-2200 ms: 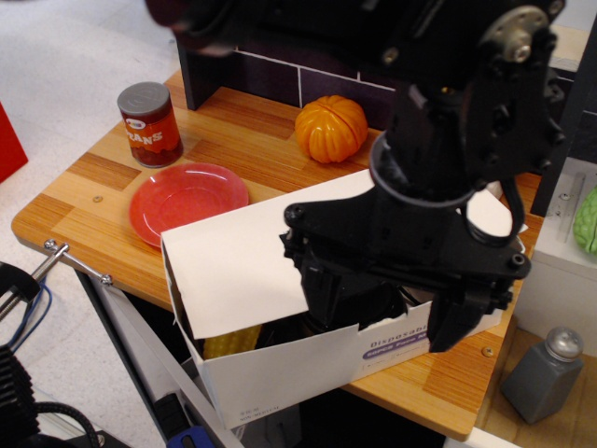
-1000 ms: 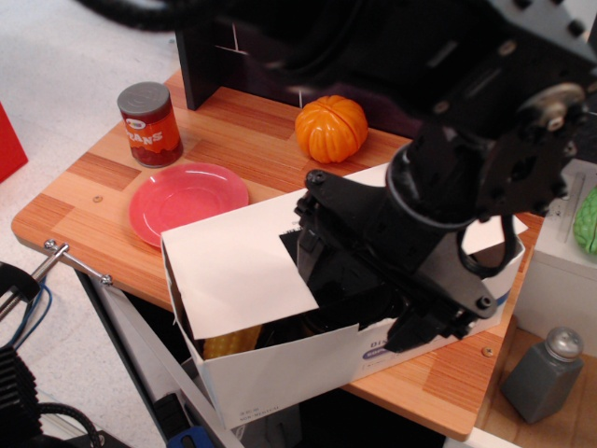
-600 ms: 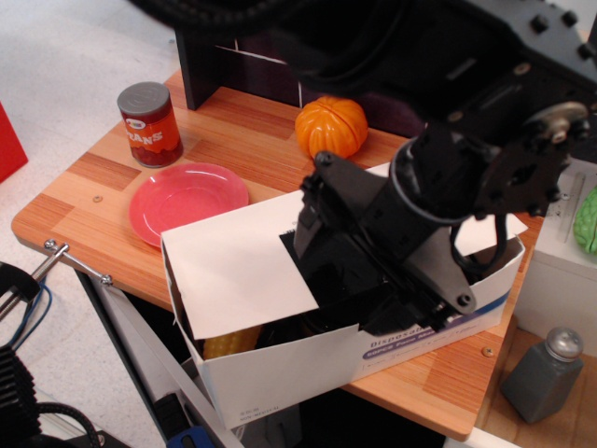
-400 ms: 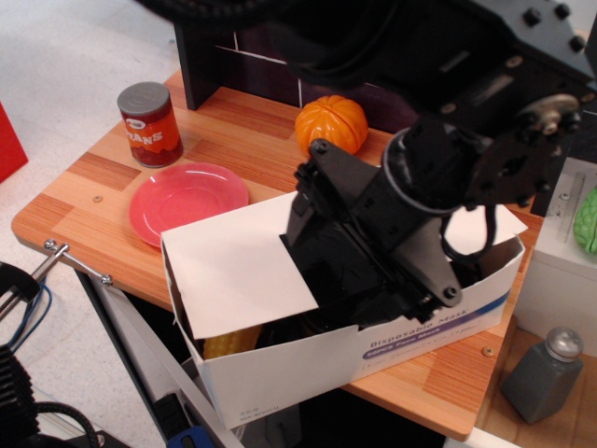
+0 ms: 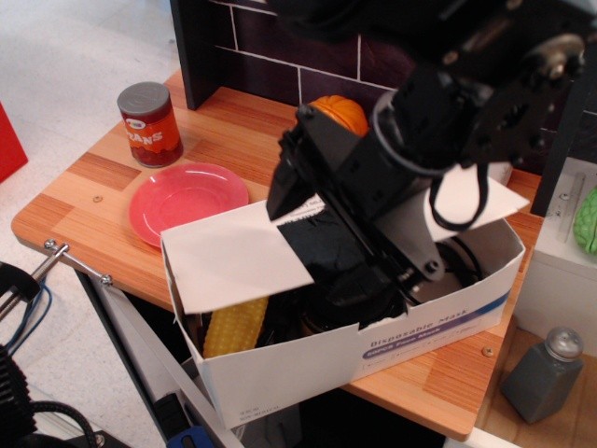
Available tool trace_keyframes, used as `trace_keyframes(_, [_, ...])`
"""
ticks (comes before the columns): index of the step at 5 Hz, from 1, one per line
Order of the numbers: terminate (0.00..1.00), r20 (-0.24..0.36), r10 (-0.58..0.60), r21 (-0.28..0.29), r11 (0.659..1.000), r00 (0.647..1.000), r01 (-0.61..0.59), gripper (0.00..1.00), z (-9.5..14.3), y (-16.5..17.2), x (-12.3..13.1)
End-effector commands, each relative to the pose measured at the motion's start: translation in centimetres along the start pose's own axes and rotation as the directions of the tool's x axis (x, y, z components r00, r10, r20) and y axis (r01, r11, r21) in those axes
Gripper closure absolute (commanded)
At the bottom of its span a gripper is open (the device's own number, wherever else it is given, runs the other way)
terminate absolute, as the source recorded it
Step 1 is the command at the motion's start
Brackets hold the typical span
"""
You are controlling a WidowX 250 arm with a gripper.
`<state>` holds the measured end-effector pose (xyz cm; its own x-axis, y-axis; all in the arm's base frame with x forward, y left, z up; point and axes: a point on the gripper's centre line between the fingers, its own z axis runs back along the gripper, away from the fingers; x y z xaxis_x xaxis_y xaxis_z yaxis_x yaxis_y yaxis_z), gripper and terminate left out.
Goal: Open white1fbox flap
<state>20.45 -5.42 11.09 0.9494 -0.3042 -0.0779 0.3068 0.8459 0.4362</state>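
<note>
The white1fbox (image 5: 308, 369) stands at the table's front edge, with its purple-blue label band (image 5: 438, 323) on the near long side. Its flap (image 5: 233, 259) lies tilted over the opening, the near edge raised; a black tape block (image 5: 322, 245) shows on it. The flap's right end (image 5: 466, 198) sticks out behind my arm. My black gripper (image 5: 297, 207) reaches down over the middle of the flap, with one finger (image 5: 284, 182) at the flap's far edge. I cannot tell how the jaws stand. A yellow corn cob (image 5: 233, 327) shows inside the box.
A red plate (image 5: 188, 198) and a bean can (image 5: 149, 124) sit at the left of the wooden table (image 5: 103, 177). An orange pumpkin (image 5: 343, 109) is partly hidden behind the arm. A dark tiled wall (image 5: 242, 47) stands at the back. A grey shaker (image 5: 546, 373) stands lower right.
My arm has swung back and left. The flap's near edge has lifted, so more of the corn cob and the box's inside shows.
</note>
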Motion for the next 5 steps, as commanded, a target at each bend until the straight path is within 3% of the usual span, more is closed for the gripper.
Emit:
trace_keyframes(1, [0.0, -0.007, -0.113, 0.041, 0.993, 0.994, 0.114, 0.0, 2.7, 4.4, -0.2])
trace_keyframes(2, [0.0, -0.026, -0.197, 0.038, 0.979, 0.98, 0.198, 0.0, 3.4, 6.7, 0.0])
trace_keyframes(3, [0.0, -0.022, -0.309, 0.013, 0.951, 0.951, 0.31, 0.0, 2.7, 9.3, -0.7])
trace_keyframes(5, [0.0, 0.008, -0.563, 0.055, 0.826, 0.827, 0.562, 0.0, 1.1, 12.5, -0.5])
